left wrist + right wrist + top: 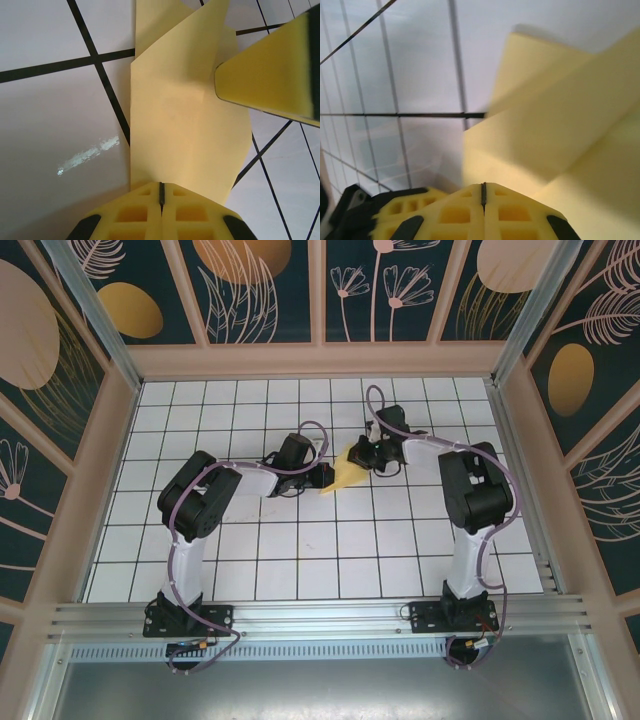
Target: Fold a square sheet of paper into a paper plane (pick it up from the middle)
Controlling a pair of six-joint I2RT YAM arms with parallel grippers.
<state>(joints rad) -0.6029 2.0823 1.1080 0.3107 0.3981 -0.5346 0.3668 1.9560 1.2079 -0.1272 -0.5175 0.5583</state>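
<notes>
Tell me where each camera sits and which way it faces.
Top external: above and behind, looking down on the table; both arms show, left gripper and right gripper meeting at the paper.
Left wrist: on the left arm, looking along its shut gripper onto the paper.
Right wrist: on the right arm, looking past its shut gripper onto the paper.
Shared: the paper.

High rear camera looks down; wrist cameras closely share the paper [185,125].

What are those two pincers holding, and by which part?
The paper seems gripped: the left pincer and right pincer are both shut, tips pinching the partly folded yellow paper, which spreads beneath them.
</notes>
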